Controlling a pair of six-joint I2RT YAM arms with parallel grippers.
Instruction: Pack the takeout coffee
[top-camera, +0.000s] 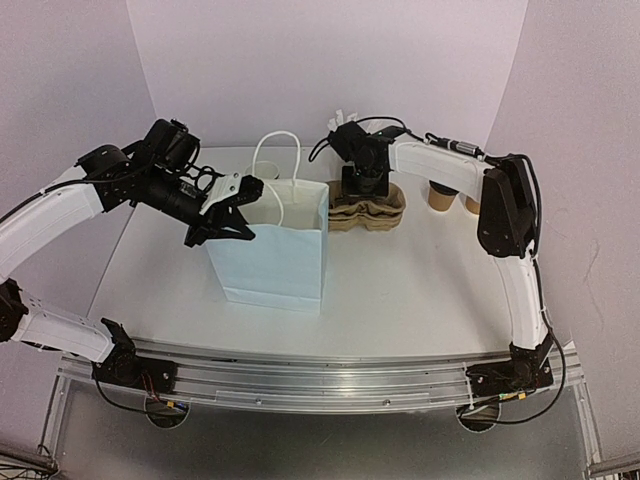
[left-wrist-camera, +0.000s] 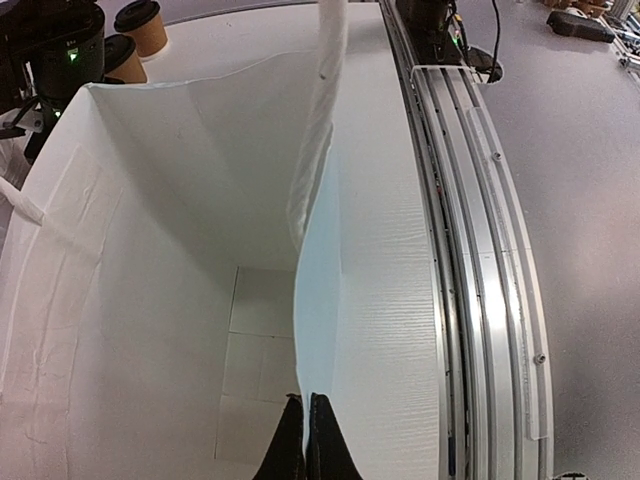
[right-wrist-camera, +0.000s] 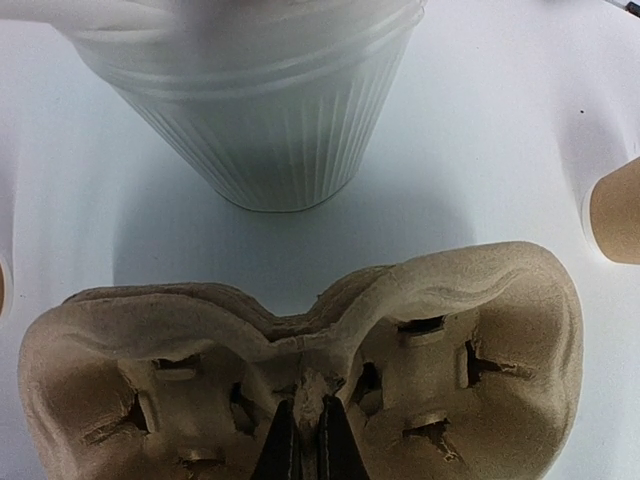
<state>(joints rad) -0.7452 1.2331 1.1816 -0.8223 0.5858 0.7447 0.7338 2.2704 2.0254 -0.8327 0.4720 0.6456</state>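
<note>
Two brown takeout coffee cups with black lids (top-camera: 439, 196) (top-camera: 471, 203) stand at the back right; the left wrist view shows them beyond the bag (left-wrist-camera: 140, 25). A white paper bag (top-camera: 270, 255) stands open in the middle. My left gripper (top-camera: 222, 226) (left-wrist-camera: 305, 405) is shut on the bag's near rim (left-wrist-camera: 318, 300). A stack of pulp cup carriers (top-camera: 385, 215) (right-wrist-camera: 480, 300) lies behind the bag. My right gripper (top-camera: 365, 185) (right-wrist-camera: 308, 410) is shut on the top carrier's centre ridge. One brown cup (right-wrist-camera: 615, 212) shows at the right edge of the right wrist view.
A white ribbed cup (right-wrist-camera: 250, 110) stands just behind the carriers. The bag's looped handles (top-camera: 277, 150) stick up. White walls close the back and sides. The metal rail (top-camera: 320, 375) runs along the near edge.
</note>
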